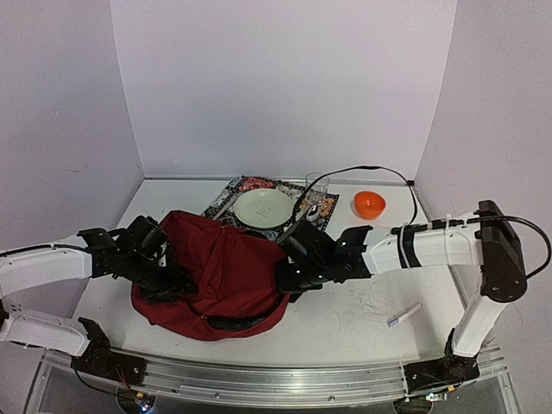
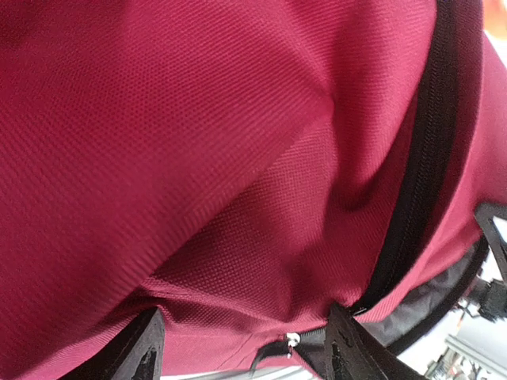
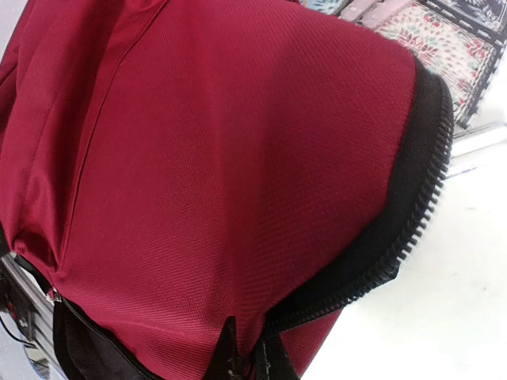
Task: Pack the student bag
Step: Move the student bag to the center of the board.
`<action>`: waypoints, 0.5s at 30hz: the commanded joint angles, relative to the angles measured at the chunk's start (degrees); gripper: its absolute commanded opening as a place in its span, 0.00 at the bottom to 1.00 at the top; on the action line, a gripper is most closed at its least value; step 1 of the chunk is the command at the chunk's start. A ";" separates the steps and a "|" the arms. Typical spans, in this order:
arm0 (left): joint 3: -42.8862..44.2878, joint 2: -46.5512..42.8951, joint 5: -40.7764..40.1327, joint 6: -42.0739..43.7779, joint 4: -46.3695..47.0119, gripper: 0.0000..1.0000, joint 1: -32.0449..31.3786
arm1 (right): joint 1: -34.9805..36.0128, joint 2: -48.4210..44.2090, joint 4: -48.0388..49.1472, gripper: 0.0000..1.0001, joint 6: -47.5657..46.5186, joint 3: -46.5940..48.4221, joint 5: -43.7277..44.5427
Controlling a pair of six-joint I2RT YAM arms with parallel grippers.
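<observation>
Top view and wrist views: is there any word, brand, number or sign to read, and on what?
No readable text in any view.
The student bag: plain red fabric, black zipper, no label showing.
The placemat: printed pattern only, no letters.
The plate: faint central mark, too blurred to read.
The pen: too small to tell.

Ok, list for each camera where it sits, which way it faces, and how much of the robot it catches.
Top external: above and behind the bases, looking down and forward; both arms, student bag, plate, orange bowl.
Left wrist: on the left arm, close against the bag's red fabric; left end effector open at bottom edge.
Right wrist: on the right arm, facing the bag's zipper; right end effector shut on fabric.
Shared: all three show the bag.
</observation>
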 commanded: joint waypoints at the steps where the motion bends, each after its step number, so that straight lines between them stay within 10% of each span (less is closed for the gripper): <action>1: 2.63 1.05 4.16 -0.61 3.88 0.71 0.02 | -2.78 -7.61 -2.66 0.00 -2.60 -3.48 1.41; 11: 2.10 3.76 6.68 -2.42 8.40 0.71 -0.99 | -3.81 -7.68 -2.74 0.01 -6.00 -2.46 2.55; 15: 1.13 4.82 5.40 -3.15 9.87 0.71 -1.86 | -3.66 -7.00 -4.40 0.18 -7.40 -0.13 2.56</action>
